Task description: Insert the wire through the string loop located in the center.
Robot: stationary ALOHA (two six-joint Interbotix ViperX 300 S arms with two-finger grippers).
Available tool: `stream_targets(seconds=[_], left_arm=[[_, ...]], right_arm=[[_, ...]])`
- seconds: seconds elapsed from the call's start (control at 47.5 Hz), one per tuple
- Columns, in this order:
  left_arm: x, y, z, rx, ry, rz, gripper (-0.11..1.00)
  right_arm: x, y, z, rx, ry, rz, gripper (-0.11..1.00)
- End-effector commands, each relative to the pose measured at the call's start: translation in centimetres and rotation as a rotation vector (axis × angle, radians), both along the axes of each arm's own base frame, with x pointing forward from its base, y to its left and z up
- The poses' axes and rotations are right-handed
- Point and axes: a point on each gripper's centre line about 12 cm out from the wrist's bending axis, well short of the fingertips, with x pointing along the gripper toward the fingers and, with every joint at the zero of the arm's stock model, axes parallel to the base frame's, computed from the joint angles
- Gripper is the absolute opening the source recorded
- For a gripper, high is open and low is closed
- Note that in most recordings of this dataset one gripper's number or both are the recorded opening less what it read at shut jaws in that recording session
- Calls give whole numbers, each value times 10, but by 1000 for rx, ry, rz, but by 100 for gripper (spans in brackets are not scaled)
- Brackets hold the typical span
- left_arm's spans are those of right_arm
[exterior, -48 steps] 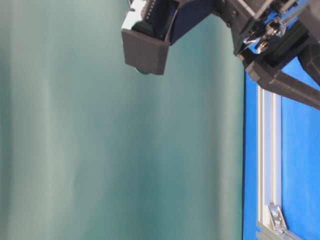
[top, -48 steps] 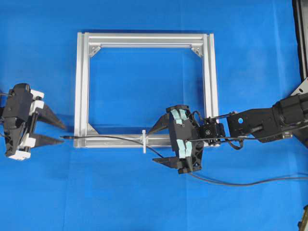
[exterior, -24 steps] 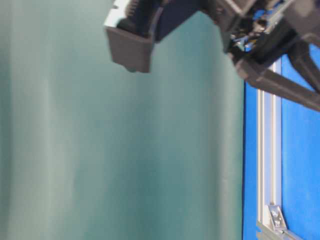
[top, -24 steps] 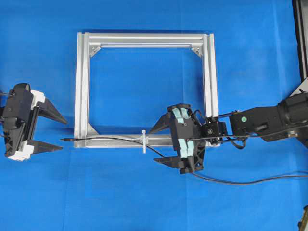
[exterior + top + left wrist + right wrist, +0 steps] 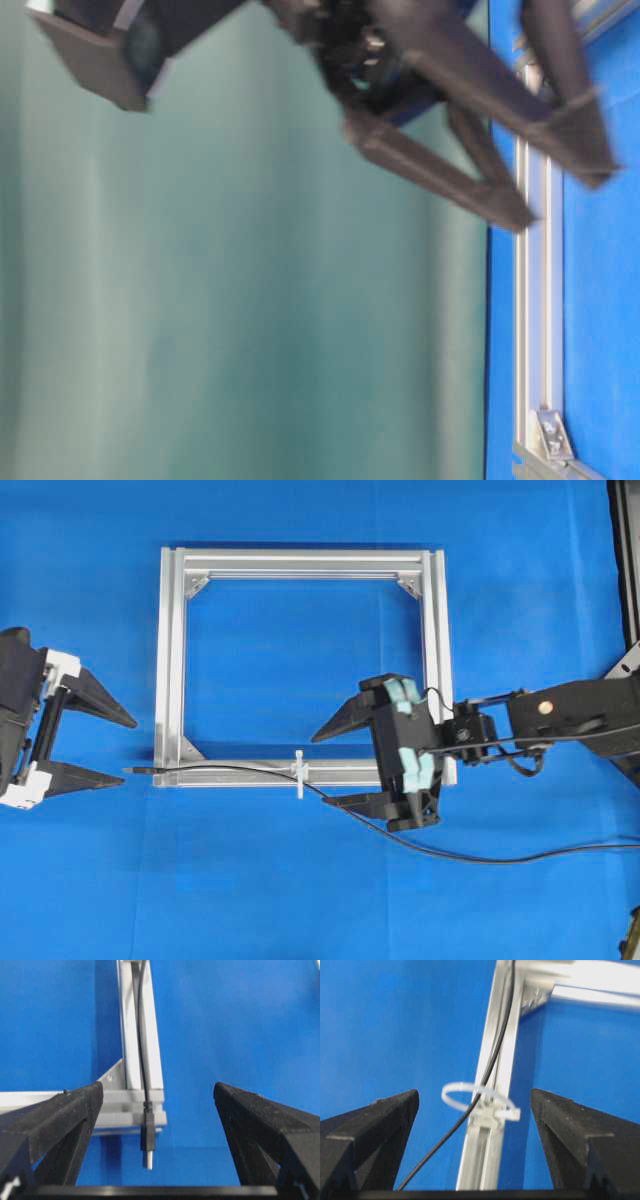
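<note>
A second ago the fingers of my left pincer stood closer together, near the plug tip of the wire; now they are spread wide, one above and one below the tip, touching nothing. That hand has also risen higher above the table. My right pincer, fingers wide as before, has shifted away from the string loop toward the frame's right bar, and its arm shows blurred at table level.
</note>
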Motion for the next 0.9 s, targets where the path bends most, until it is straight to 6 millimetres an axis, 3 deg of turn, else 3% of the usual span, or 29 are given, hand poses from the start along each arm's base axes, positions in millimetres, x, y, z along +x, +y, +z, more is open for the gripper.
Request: stream_targets(seconds=[0.0, 0.883], left_arm=[[3, 1, 11, -5, -38, 4, 86], [4, 0, 11, -4, -40, 3, 86]], right_arm=[[-1, 1, 19, 4, -54, 5, 80], [-2, -1, 21, 3, -59, 4, 80]])
